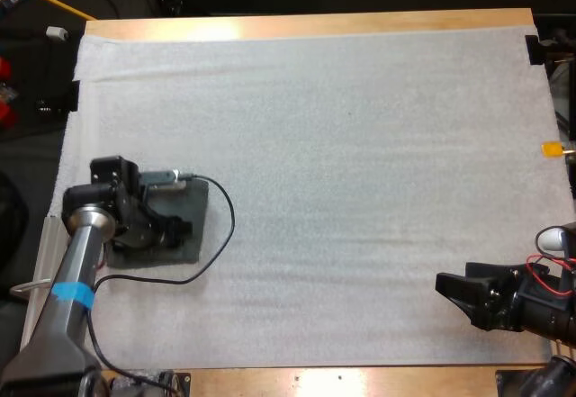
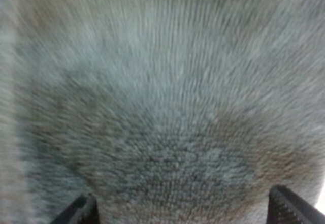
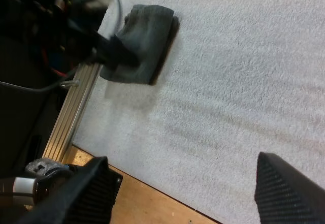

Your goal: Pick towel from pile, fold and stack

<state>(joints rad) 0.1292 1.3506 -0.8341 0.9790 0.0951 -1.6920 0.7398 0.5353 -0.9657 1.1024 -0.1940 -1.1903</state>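
**Left gripper down on the folded towel, right parked open**

My left gripper (image 1: 171,230) sits over the folded towel (image 1: 193,201). Its fingers (image 2: 81,211) are spread wide, and the towel's pile (image 2: 162,107) lies between and ahead of them. The towel lies flat on the white mat (image 1: 360,145). Its long axis seems to run towards the mat's left edge, slightly skewed. My right gripper (image 1: 454,291) is well apart from the towel, fingers (image 3: 287,188) wide, with bare mat between them and the towel (image 3: 147,36) far ahead.

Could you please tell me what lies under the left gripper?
A folded dark towel, flat on the white mat. The left gripper covers part of it, so I cannot tell if it is a stack.
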